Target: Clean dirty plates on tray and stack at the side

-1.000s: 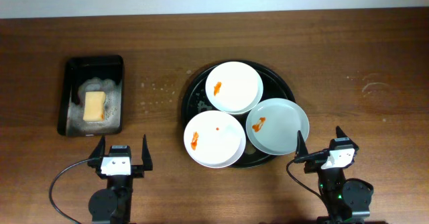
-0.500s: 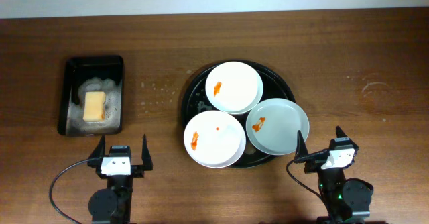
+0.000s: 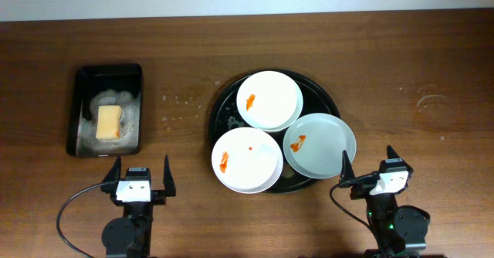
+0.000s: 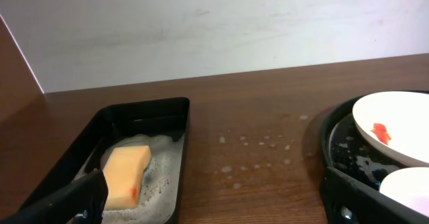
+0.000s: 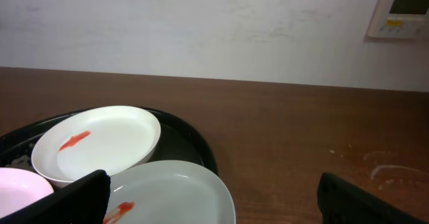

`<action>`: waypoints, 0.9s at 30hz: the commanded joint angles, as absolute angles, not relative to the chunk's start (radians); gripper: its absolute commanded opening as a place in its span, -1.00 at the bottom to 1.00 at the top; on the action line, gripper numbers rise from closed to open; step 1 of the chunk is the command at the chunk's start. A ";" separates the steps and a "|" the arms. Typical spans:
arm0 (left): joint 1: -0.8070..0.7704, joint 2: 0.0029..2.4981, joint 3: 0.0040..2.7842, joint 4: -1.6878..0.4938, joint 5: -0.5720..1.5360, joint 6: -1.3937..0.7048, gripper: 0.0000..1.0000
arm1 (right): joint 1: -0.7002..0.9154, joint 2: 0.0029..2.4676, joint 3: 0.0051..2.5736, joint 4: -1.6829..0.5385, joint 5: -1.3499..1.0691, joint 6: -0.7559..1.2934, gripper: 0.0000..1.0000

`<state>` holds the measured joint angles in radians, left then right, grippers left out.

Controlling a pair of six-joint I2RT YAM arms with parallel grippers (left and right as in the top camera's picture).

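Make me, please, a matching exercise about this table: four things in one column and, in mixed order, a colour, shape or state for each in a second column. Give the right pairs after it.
Column 1
1. sponge
2. tray
3. tub
4. right gripper

Column 2
A. round and black
B. open, holding nothing
C. yellow
D. rectangular and black

Pairs: 1-C, 2-A, 3-D, 4-B
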<state>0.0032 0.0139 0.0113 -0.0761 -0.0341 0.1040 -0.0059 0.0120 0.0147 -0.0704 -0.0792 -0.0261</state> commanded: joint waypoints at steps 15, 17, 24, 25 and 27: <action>0.010 0.013 0.009 -0.065 -0.177 0.126 0.99 | -0.010 0.004 0.006 -0.046 -0.101 -0.017 0.98; 0.010 0.013 0.009 -0.065 -0.177 0.126 0.99 | -0.011 0.004 0.006 -0.047 -0.146 -0.017 0.97; 0.009 0.013 0.009 0.004 0.075 0.125 0.99 | -0.010 0.004 0.008 0.050 -0.290 -0.012 0.98; 0.009 0.013 0.009 0.038 0.107 0.125 0.98 | -0.011 0.005 0.017 0.042 -0.304 0.015 0.97; 0.009 0.013 0.021 0.112 0.125 0.125 0.99 | -0.010 0.025 0.073 0.036 -0.311 0.110 0.98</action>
<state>0.0032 0.0151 0.0105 0.0563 0.0193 0.1120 -0.0059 0.0120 0.0132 0.0372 -0.2687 0.0078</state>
